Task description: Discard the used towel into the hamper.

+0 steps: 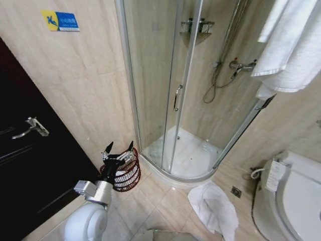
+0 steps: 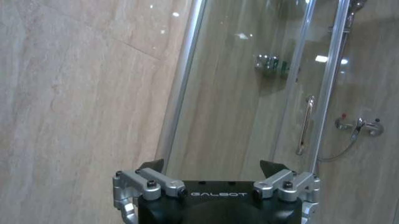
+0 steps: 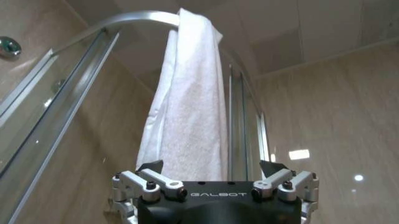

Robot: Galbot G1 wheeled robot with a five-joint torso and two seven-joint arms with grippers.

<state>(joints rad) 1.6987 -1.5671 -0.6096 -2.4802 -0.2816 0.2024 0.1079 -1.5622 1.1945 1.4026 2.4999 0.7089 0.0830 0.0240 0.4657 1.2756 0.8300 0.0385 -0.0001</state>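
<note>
A white towel (image 1: 286, 45) hangs folded over the shower cabin's top rail at the upper right. In the right wrist view this towel (image 3: 187, 107) drops from the curved rail towards my right gripper (image 3: 210, 167), which is open just below its lower end, not closed on it. Another white towel (image 1: 213, 208) lies crumpled on the floor tiles in front of the shower tray. The hamper (image 1: 128, 178), a small dark red wire basket, stands in the corner between the door and the shower. My left gripper (image 1: 119, 148) (image 2: 212, 165) hovers open right above it, holding nothing.
The glass shower cabin (image 1: 170, 90) with a chrome handle fills the middle. A dark door (image 1: 30, 165) with a lever handle is on the left, and a white toilet (image 1: 293, 201) on the right. A floor drain (image 1: 236, 192) sits beside the crumpled towel.
</note>
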